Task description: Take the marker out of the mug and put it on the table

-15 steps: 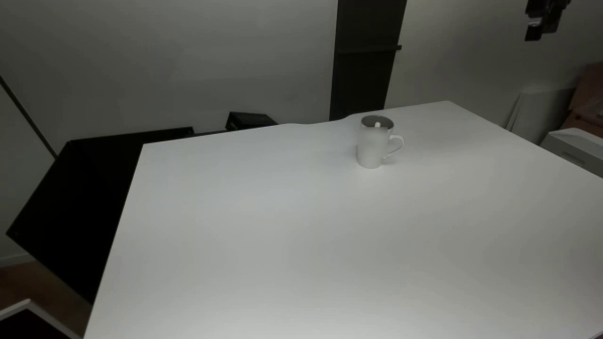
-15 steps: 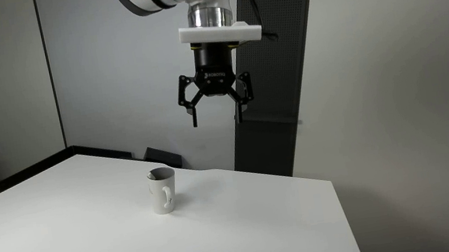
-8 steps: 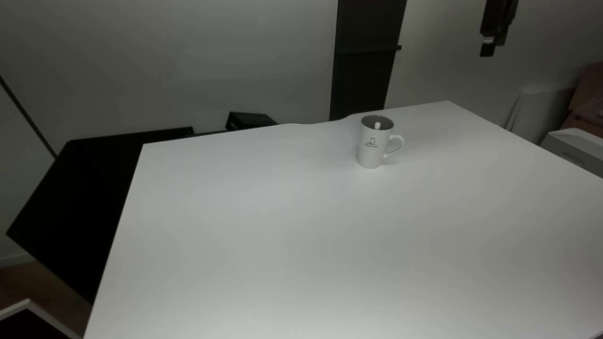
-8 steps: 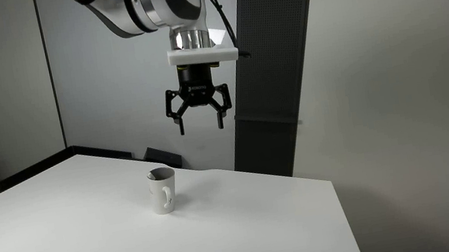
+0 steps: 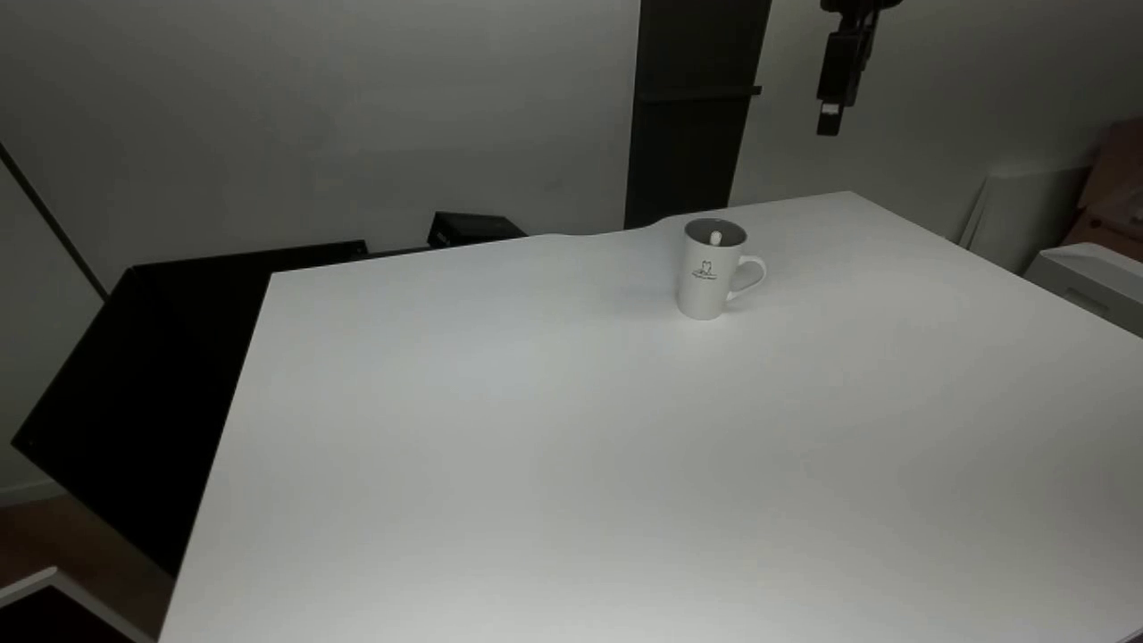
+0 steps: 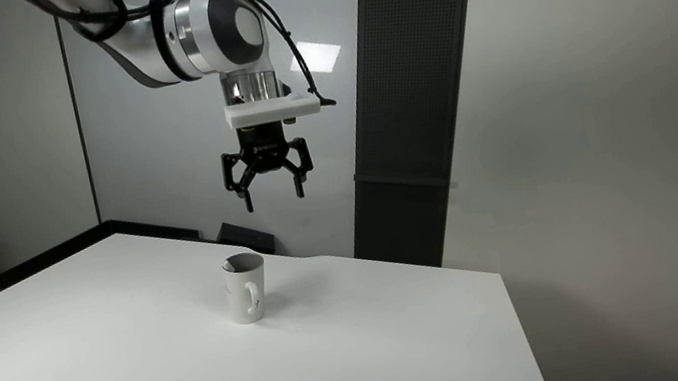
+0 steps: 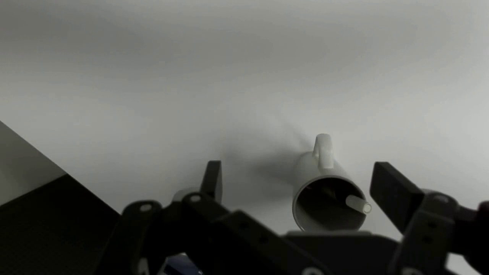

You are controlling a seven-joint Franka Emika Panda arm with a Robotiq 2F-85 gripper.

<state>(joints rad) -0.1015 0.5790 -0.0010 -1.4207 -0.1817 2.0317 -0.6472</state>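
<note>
The white mug (image 5: 703, 290) stands upright on the white table (image 5: 536, 446), near its far edge. It also shows in an exterior view (image 6: 244, 299) and in the wrist view (image 7: 307, 168). The marker stands inside the mug; its pale end (image 7: 357, 204) leans at the rim in the wrist view, and its tip shows in an exterior view (image 5: 715, 238). Its lower part is hidden in the mug. My gripper (image 6: 275, 204) is open and empty, well above the table and higher than the mug. In the wrist view the mug's mouth appears between the fingers, nearer the right one.
A black surface (image 5: 143, 393) adjoins the table's side in an exterior view. A small black box (image 6: 246, 238) is behind the table's far edge. A dark panel (image 6: 418, 138) stands against the wall. A grey-white box (image 5: 1089, 286) is beyond the table's edge.
The arm and gripper have moved down and to the left in both exterior views, closer to the mug. The gripper stays open. The mug and marker have not moved.
</note>
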